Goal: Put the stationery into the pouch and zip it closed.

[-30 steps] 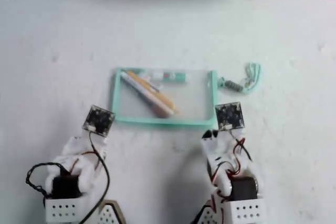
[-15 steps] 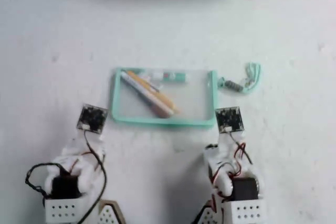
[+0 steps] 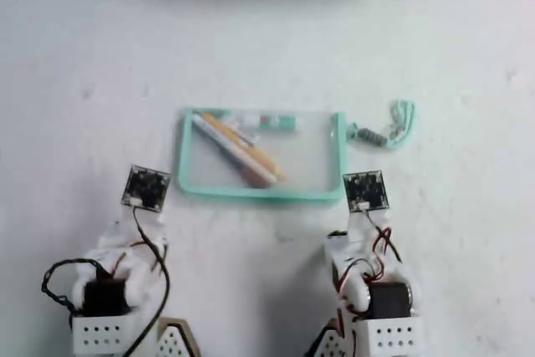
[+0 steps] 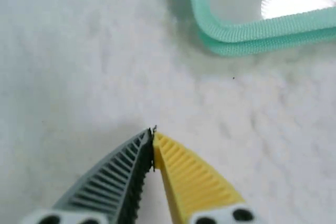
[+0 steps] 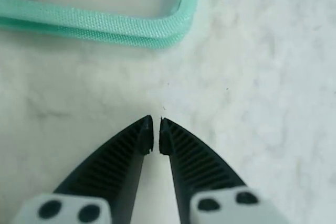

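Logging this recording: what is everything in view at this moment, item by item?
table: one, white, under everything.
pouch: one, clear with mint-green edging, flat at the table's middle.
pens: at least two, one orange-yellow lying slantwise, one white and green along the far edge, both inside the pouch.
strap: one, mint-green and grey, on the table beside the pouch's right end.
left gripper: one, grey and yellow, shut, over bare table by a pouch corner.
right gripper: one, black, shut, over bare table by another pouch corner.
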### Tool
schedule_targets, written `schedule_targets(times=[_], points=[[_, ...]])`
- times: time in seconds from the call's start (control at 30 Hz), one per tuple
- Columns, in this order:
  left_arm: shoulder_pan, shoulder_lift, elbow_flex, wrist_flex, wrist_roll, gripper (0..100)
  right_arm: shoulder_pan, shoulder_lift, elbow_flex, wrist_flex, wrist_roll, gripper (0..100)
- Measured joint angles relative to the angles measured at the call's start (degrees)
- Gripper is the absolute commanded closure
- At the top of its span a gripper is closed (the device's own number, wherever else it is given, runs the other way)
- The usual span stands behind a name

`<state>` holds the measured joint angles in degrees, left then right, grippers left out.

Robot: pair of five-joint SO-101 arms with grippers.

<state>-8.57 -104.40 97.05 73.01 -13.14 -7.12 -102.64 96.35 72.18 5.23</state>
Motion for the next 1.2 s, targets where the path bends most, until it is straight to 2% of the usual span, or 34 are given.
schedule_targets(times=[0.17,0.3,0.4,0.6,1.2], points=[[0.0,0.0,0.0,0.0,0.0,98,0.88,0.0,0.0,0.0,0.35,98.3],[0.0,0.0,0.0,0.0,0.0,98,3.52,0.0,0.0,0.0,7.03,98.3],[0.0,0.0,0.0,0.0,0.0,98,3.43,0.0,0.0,0.0,9.23,98.3],[0.0,0.0,0.0,0.0,0.0,98,0.62,0.0,0.0,0.0,9.23,98.3],[0.0,0.0,0.0,0.0,0.0,98,0.62,0.0,0.0,0.0,9.23,98.3]])
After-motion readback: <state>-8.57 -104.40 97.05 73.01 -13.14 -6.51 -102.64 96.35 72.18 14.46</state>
